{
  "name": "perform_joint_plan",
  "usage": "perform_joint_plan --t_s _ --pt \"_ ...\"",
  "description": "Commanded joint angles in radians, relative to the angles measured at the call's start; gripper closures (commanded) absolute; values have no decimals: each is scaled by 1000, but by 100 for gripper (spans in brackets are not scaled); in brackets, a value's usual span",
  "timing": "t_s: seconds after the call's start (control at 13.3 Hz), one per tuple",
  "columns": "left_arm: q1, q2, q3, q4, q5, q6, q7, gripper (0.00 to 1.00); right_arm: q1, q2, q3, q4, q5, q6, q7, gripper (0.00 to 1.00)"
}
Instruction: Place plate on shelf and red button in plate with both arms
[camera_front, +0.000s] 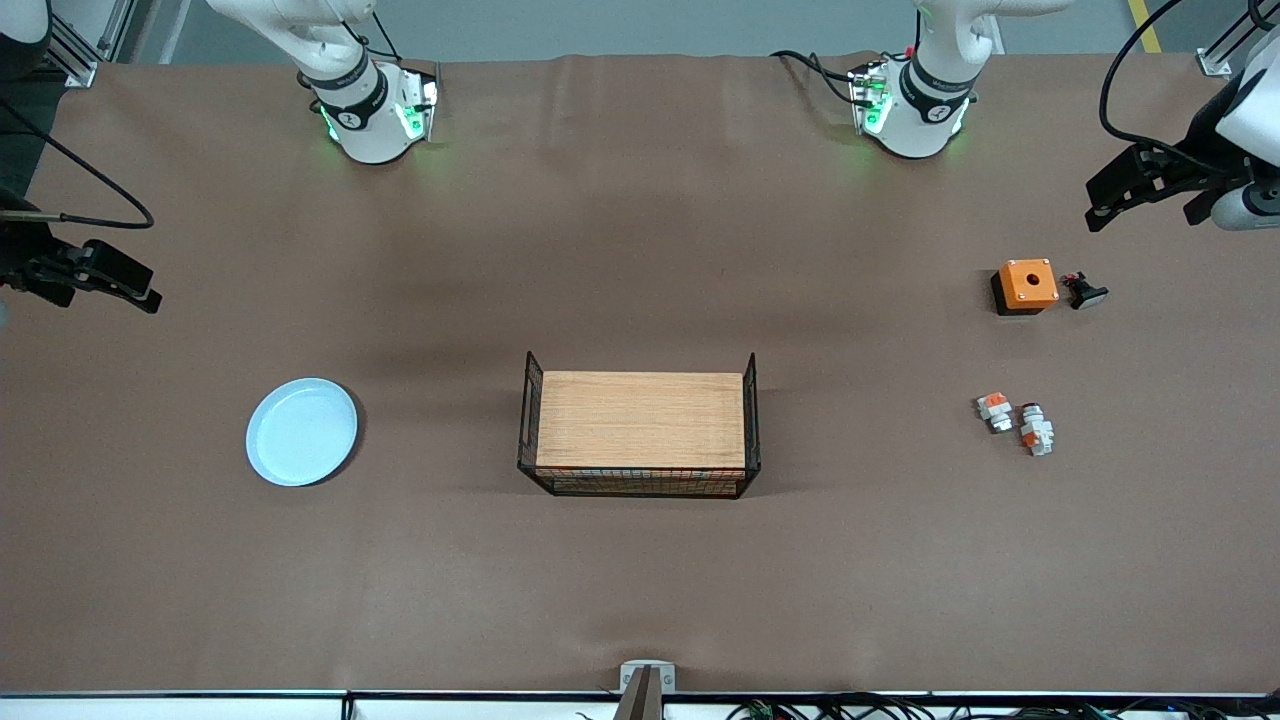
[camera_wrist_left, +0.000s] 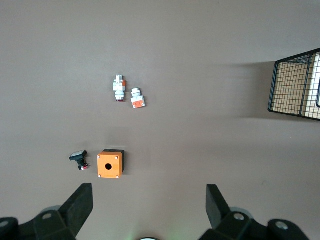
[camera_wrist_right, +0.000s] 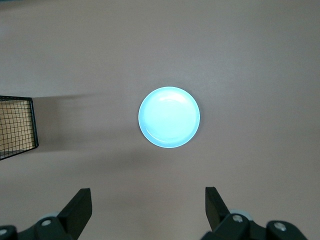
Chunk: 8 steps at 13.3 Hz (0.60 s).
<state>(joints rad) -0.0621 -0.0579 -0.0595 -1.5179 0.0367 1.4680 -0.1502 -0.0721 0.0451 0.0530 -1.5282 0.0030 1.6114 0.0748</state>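
The pale-blue plate (camera_front: 300, 432) lies flat on the brown table toward the right arm's end; it also shows in the right wrist view (camera_wrist_right: 169, 117). The red button (camera_front: 1036, 430) lies on its side toward the left arm's end, beside a shorter white-and-orange block (camera_front: 995, 410); it also shows in the left wrist view (camera_wrist_left: 119, 87). My left gripper (camera_front: 1145, 212) hangs open and empty high over the left arm's end of the table (camera_wrist_left: 150, 200). My right gripper (camera_front: 100, 290) hangs open and empty high over the right arm's end (camera_wrist_right: 147, 200).
A black wire basket (camera_front: 640, 488) with a wooden board in it stands mid-table. An orange box (camera_front: 1027, 285) with a hole on top and a black button (camera_front: 1085, 292) lie farther from the front camera than the red button.
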Motion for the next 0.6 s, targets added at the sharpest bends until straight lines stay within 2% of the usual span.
perform_joint_plan --t_s 0.0,0.23,0.53 --pt "-4 9 4 21 -1 -11 18 1 -12 4 8 20 -3 -15 -6 0" --pt "4 12 9 21 0 -11 24 1 -12 4 8 20 -3 -15 -6 0" --pt "42 88 21 18 0 5 21 1 -14 4 8 20 -3 -15 -7 0"
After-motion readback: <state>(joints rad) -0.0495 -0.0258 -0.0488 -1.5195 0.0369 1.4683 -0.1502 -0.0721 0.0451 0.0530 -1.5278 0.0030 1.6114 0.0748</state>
